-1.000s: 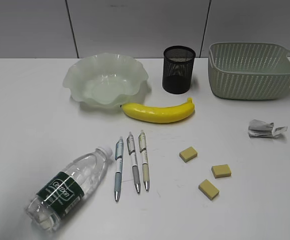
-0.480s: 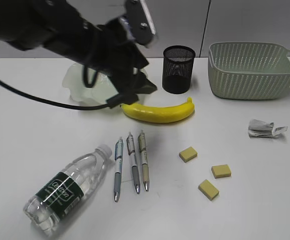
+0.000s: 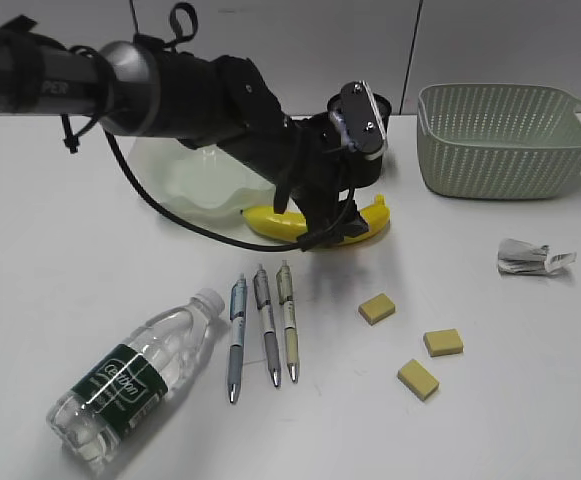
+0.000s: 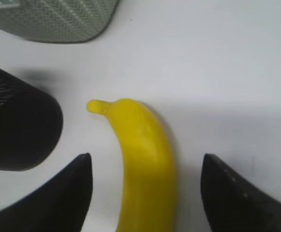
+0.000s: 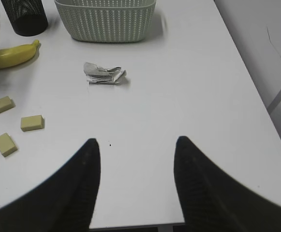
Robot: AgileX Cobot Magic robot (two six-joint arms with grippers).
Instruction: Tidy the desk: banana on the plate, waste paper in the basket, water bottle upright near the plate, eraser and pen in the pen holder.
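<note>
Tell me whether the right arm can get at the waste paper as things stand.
Probably yes. The waste paper lies alone on bare desk ahead of the open right tool, with nothing between them. The left tool is busy over the banana, well clear.

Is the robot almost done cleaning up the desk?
No, nothing is put away yet. The left gripper is open with its fingers on either side of the banana, not squeezing it. Left to do: the bottle lies on its side, the paper wad sits outside the basket, and three pens and three erasers lie outside the pen holder.
</note>
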